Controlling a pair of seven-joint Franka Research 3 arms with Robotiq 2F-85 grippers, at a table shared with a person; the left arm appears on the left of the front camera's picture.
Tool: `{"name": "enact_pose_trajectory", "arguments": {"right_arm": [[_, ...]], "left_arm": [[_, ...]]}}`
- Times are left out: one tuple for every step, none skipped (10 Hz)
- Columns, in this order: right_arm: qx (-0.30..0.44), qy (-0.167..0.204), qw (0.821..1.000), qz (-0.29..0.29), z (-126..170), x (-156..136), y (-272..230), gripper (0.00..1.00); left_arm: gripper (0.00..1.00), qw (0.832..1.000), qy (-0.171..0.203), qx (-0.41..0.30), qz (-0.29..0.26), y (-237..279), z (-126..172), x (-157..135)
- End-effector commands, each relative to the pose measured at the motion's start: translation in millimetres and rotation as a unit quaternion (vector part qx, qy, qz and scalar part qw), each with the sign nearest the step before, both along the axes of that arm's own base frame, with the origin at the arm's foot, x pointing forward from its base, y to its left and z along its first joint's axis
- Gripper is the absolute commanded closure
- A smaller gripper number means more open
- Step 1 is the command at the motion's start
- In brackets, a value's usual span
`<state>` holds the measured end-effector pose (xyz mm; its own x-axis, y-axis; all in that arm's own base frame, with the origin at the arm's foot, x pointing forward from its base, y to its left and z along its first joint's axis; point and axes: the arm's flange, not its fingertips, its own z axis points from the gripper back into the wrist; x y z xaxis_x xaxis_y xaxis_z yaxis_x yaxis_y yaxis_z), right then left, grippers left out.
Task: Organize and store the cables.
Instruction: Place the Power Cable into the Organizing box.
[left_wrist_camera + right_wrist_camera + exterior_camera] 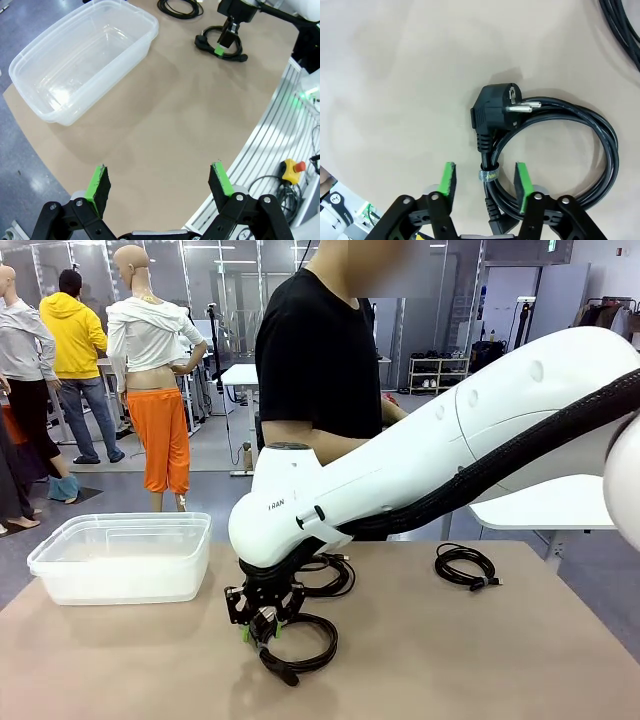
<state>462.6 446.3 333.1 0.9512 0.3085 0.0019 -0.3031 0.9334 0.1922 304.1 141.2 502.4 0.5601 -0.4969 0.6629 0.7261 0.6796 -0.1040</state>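
**Right wrist view: parted fingers straddle a tied cable coil**

The right arm's fingers, black with green pads, stand apart. One is on each side of the bundled strands of a coiled black power cable, which lies flat on the tan table. Neither pad touches the cord. A grey tie wraps the strands right between the pads. The cable's black angled plug lies at 12 o'clock from the tie, its two metal pins pointing toward 3 o'clock. Another black cord crosses the corner at 1 o'clock.

From the front, these fingers hang low over that coil at the table's near middle. A second coiled black cable lies just behind it at 12 o'clock, partly hidden by the white arm. A third coiled black cable lies well apart at 2 o'clock. A clear rectangular plastic tub sits at 10 o'clock, by the table's left edge. A person in a black T-shirt stands at the far side.

On the left wrist camera, the left arm's fingers are spread wide over bare table, holding nothing. The tub is at 11 o'clock from them.
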Motion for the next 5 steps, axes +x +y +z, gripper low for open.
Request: {"name": "enact_pose_trajectory", "arguments": {"right_arm": [[0.006,-0.01,1.0,0.005,6.6,-5.9,-13.8,0.06],[0.016,-0.023,1.0,0.008,16.1,-8.2,-24.6,0.0],[0.0,-0.049,0.999,0.002,25.1,-7.9,-47.2,0.0],[0.0,-0.052,0.999,0.012,37.0,-10.5,-74.9,0.0],[0.019,-0.059,0.998,0.0,52.0,-14.7,-103.6,0.0]], "left_arm": [[0.0,1.0,-0.003,-0.006,-0.003,0.7,0.1,-0.3],[0.0,1.0,-0.003,-0.006,-0.003,0.7,0.1,-0.3],[0.0,1.0,-0.003,-0.006,-0.003,0.7,0.1,-0.3],[0.0,1.0,-0.003,-0.006,-0.003,0.7,0.1,-0.3],[0.0,1.0,-0.003,-0.006,-0.003,0.7,0.1,-0.3]]}}
